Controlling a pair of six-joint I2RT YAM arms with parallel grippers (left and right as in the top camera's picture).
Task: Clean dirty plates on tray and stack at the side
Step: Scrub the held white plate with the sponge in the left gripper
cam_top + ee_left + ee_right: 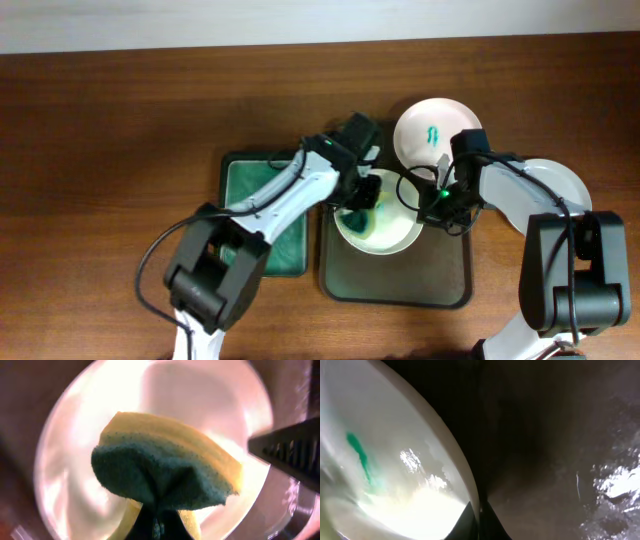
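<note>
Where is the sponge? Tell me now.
Overhead, the sponge sits near the centre, held by the left gripper over the plate on the tray, left of the right gripper.

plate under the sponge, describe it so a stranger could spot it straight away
Find the dark tray in the middle of the table, right of the smaller green tray. The plate lies on it, with the left gripper holding a sponge over it and the right gripper pinching its rim. The rear plate and the far-right plate both sit off the tray.
</note>
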